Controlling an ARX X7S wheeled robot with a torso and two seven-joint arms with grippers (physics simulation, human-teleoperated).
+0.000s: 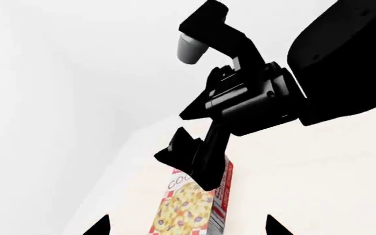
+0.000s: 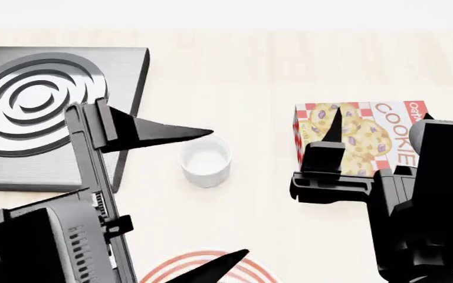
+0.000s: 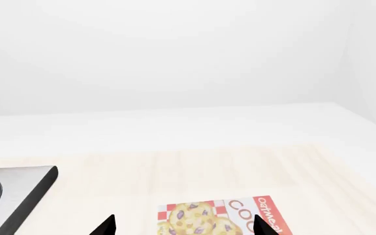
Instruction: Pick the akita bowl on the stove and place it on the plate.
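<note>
A black robot arm (image 1: 253, 98) fills the upper right; beneath it a cookie box (image 1: 195, 205) lies on the pale table (image 1: 318, 186).

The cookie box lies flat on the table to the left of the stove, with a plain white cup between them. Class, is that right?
Not quite. In the head view the cookie box lies flat to the right of the stove, not the left. The plain white cup does stand between them.
</note>
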